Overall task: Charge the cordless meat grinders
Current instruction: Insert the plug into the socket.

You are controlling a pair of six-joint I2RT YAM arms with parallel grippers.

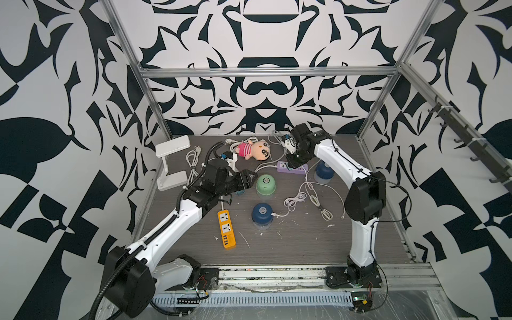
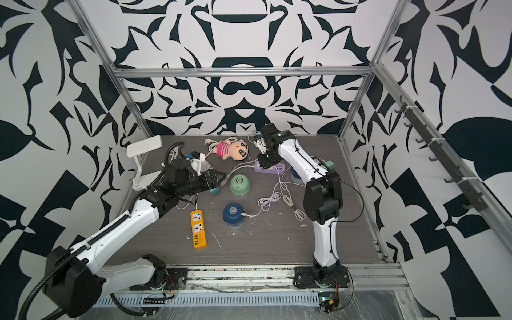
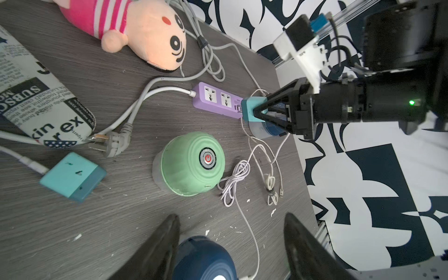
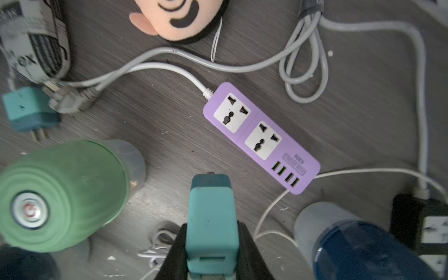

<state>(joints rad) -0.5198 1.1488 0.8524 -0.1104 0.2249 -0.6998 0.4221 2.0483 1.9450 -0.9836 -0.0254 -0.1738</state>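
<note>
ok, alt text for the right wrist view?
The right gripper holds a teal plug adapter near a purple power strip. A mint green grinder and a dark blue grinder flank it; a plush toy lies beyond.

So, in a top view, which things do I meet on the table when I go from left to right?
White lamp, orange power strip, mint green grinder, purple power strip, far dark blue grinder. The plush doll and the near dark blue grinder overlap the green one, so they are left out.
</note>
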